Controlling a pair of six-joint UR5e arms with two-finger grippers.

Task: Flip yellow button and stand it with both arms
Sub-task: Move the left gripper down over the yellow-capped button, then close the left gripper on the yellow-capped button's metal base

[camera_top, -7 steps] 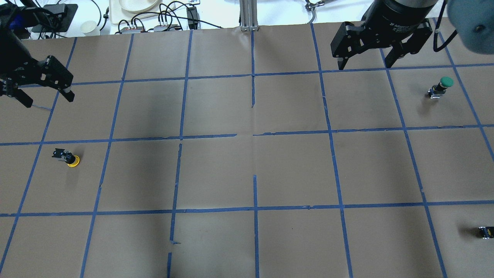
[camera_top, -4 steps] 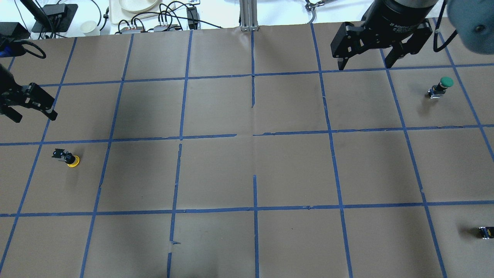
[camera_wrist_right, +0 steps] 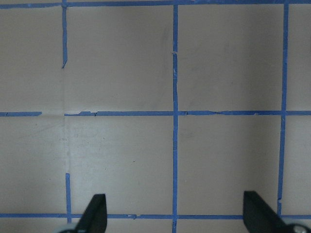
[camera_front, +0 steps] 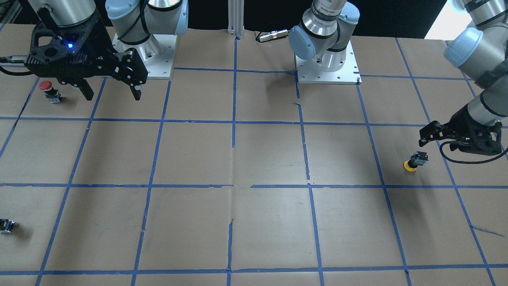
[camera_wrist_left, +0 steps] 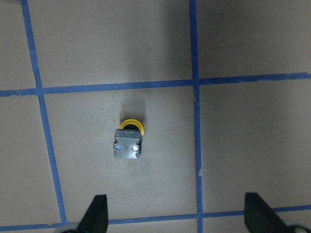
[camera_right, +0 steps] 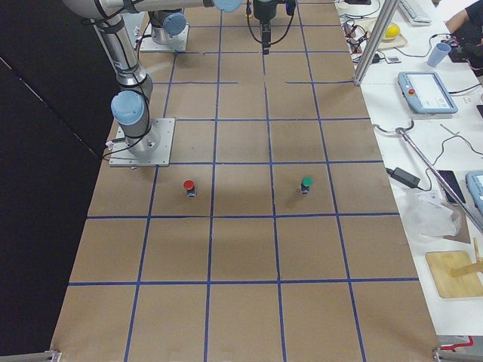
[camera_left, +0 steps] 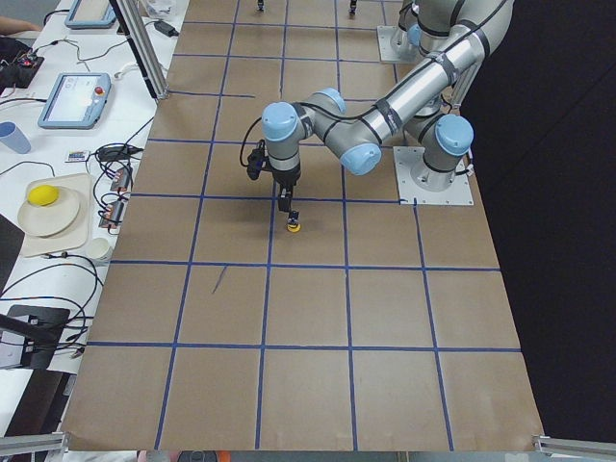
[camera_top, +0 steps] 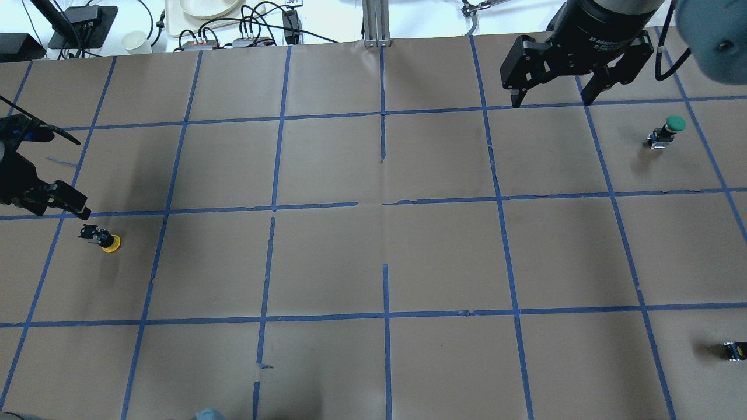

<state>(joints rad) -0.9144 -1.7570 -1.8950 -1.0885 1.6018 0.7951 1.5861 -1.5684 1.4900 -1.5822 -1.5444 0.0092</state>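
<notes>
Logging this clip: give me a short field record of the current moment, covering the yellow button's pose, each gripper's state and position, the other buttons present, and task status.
yellow button: resting inverted, cap down, grey underside facing up; nothing touches it
left gripper: open, empty, close over the yellow button, apart from it
right gripper: open, empty, far off at the opposite end
other items: red button and green button, both upright, on the right arm's side
task status: flip not yet begun

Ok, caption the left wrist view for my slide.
Open left tool above the yellow button, its grey base facing the camera, on brown paper gridded with blue tape.
</notes>
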